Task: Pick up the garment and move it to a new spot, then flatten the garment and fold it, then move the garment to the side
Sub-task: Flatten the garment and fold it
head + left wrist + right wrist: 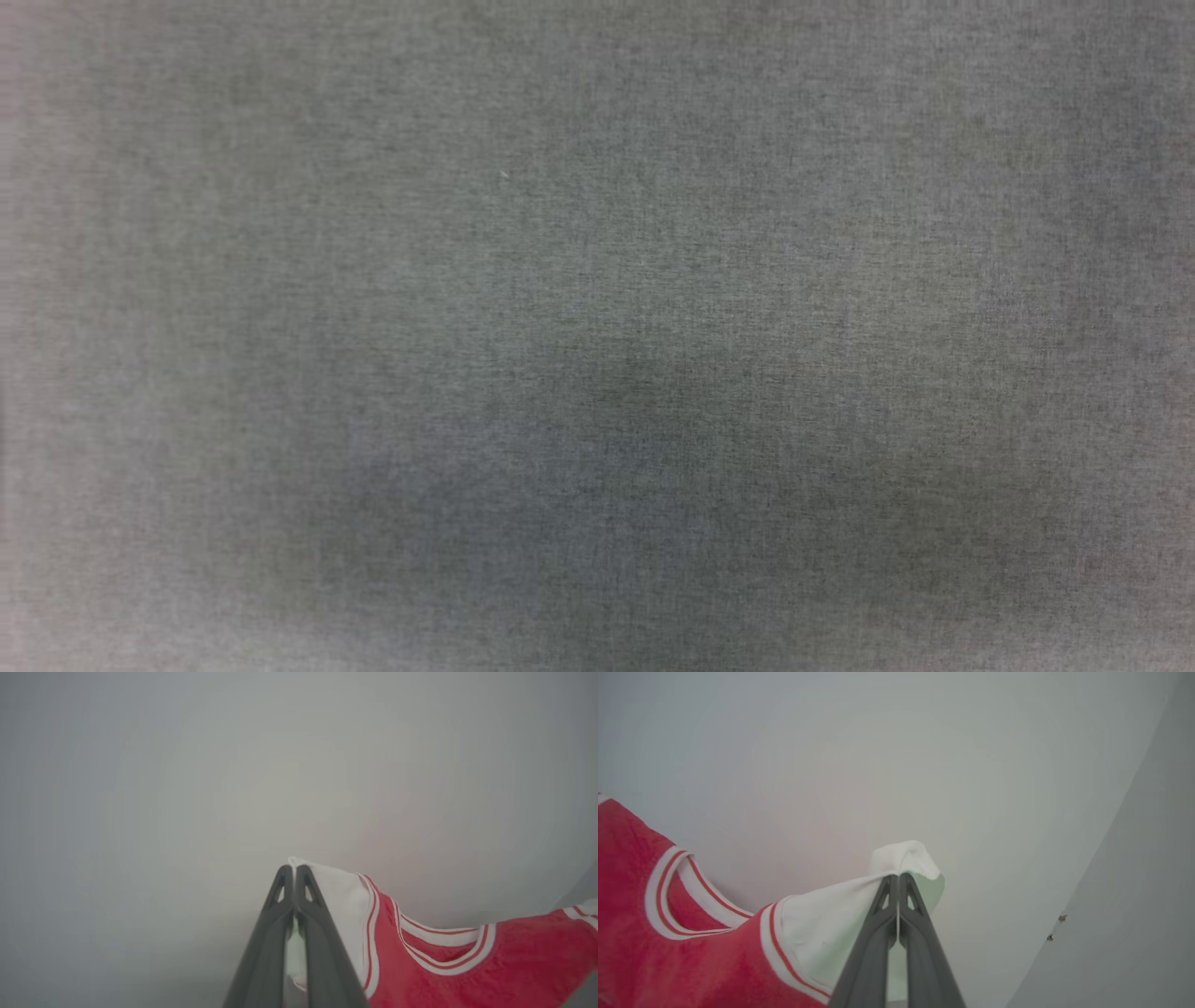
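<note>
A broad grey woven surface (597, 280) lies under the robot's head, blurred and close. It is likely the desk top, and I'd guess the robot is leaning over it to choose a landing spot. Behind both arms there is just a pale blank wall (233, 765). The red shirt (467, 980) hangs in the air between the arms, spread sideways like washing on a line and touching nothing that I can see. Held wide like that, it should come down flat rather than in a heap, which suits the smoothing and folding ahead. One white sleeve (341, 896) and the other sleeve (822, 924) serve as handles. The striped neck band (444, 952) sags between them, so the cloth is slack, not taut. The left pincer (294, 870) is clamped tight on its sleeve edge, with a white tuft poking past the tips. The right pincer (898, 877) is likewise closed on a small bunch of sleeve. Such thin pinches might slip under a hard tug. I can read no writing or label, only stripe trim. Two tiny dark specks (1057, 926) mark the wall.
</note>
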Controlling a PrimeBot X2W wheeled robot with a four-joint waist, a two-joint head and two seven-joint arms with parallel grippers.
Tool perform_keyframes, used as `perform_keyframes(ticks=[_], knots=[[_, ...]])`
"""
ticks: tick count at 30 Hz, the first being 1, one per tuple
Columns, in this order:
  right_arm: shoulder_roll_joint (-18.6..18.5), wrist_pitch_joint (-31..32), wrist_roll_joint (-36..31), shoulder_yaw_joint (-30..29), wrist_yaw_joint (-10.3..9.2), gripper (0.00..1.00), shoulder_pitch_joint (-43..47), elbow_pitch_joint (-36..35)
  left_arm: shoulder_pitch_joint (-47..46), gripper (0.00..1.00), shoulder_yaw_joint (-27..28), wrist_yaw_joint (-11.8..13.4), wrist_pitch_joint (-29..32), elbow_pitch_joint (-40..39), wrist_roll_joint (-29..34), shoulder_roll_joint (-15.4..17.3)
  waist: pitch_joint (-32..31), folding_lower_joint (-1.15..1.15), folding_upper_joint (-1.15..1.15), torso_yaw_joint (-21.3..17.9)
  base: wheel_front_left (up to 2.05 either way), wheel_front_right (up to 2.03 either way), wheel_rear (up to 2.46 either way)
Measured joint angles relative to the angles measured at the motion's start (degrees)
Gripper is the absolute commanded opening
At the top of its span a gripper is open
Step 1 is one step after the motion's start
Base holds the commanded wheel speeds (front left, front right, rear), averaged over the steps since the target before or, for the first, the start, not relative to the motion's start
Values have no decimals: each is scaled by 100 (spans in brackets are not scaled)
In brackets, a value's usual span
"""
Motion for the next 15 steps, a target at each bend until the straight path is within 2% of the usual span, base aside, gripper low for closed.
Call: perform_keyframes(ticks=[5, 9, 15], knots=[[109, -2, 264, 263, 0, 0, 318, 235, 492, 0, -81, -65, 454, 52, -129, -9, -253, 0, 0, 88, 0, 0, 0], [134, -4, 700, 799, 0, 0, 675, 409, 1014, 0, -111, -93, 736, 68, -249, 76, -597, 0, 0, 123, 0, 0, 0], [-85, 141, 1638, 1600, 0, 0, 1524, 491, 2100, 0, -368, -98, 1348, -371, -557, 264, -1299, 0, 0, 104, 0, 0, 0]])
